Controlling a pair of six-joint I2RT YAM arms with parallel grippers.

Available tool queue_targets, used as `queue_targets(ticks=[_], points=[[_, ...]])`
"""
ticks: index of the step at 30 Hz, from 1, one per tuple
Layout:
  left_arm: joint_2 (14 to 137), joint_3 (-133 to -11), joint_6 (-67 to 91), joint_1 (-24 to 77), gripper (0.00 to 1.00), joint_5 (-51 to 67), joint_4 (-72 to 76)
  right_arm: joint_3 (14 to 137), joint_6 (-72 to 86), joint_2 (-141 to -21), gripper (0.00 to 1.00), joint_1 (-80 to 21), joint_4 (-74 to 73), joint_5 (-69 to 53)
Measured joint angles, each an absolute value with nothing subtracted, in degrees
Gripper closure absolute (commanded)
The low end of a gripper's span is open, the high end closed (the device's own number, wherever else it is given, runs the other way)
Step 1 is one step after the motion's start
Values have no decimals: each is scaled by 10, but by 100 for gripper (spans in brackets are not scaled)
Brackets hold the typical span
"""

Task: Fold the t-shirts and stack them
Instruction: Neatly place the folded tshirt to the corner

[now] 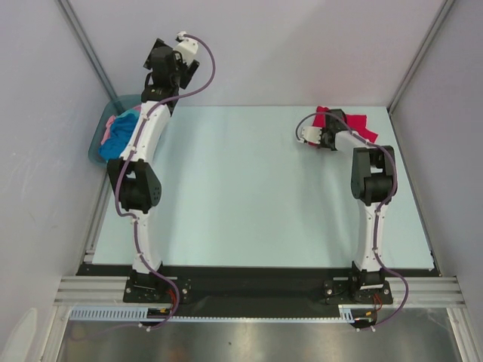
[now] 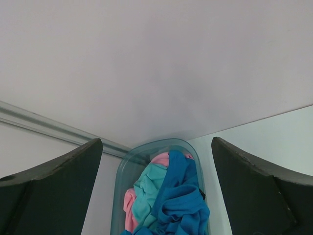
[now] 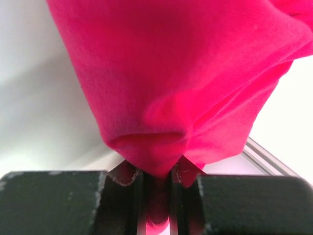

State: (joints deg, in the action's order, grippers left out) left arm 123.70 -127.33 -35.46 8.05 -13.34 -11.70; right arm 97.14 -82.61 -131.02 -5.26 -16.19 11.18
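Both near table's (image 1: 249, 196) far edge: right gripper (image 3: 156, 174) pinches red t-shirt (image 3: 171, 73), left gripper (image 2: 156, 147) gapes wide.

ROOM: I see a plain pale grey far wall (image 1: 287, 45), with the left wall (image 1: 38, 151) and right wall (image 1: 453, 151) alike | FRAME: left post (image 1: 81, 41) and right post (image 1: 423, 53), slim metal, in the far corners | TABLE: table (image 1: 249, 196) pale mint, matte | NEAR: black strip (image 1: 249, 273), aluminium rail (image 1: 249, 290), shiny steel sheet (image 1: 249, 339) | LIGHT: soft, even
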Motion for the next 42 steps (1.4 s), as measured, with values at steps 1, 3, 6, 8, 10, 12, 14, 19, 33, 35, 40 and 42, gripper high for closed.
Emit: queue_targets(ticks=[1,3,6,8,10,12,14,19,33,35,40,42], points=[[1238,-1276,-355,81,0,-133,-119,977,-837,-1315,100,-44,-158,112],[1242,-1281,-355,81,0,-133,-122,988,-856,-1325,100,-29,-153,112],[1245,-1286,-356,81,0,-134,-123,998,-884,-1336,100,-3,-142,113],[1246,-1288,-356,81,0,-134,-126,998,-898,-1336,100,13,-138,113],[1246,-1289,-356,81,0,-134,-127,998,-911,-1336,100,28,-138,113],[1246,-1293,-356,81,0,-134,-129,998,-923,-1336,100,42,-138,114],[1249,-1300,-356,81,0,-134,-130,998,-935,-1337,100,55,-137,116],[1254,-1314,-359,83,0,-134,-130,998,-962,-1340,100,80,-130,118],[1269,-1332,-381,98,0,-141,-131,1032,-1028,-1391,100,96,-59,141],[1270,-1336,-385,101,0,-144,-131,1036,-1037,-1399,100,97,-45,145],[1274,-1344,-391,106,0,-149,-130,1048,-1051,-1417,100,96,-17,154],[1275,-1346,-394,107,0,-149,-130,1055,-1053,-1425,100,96,-7,158]])
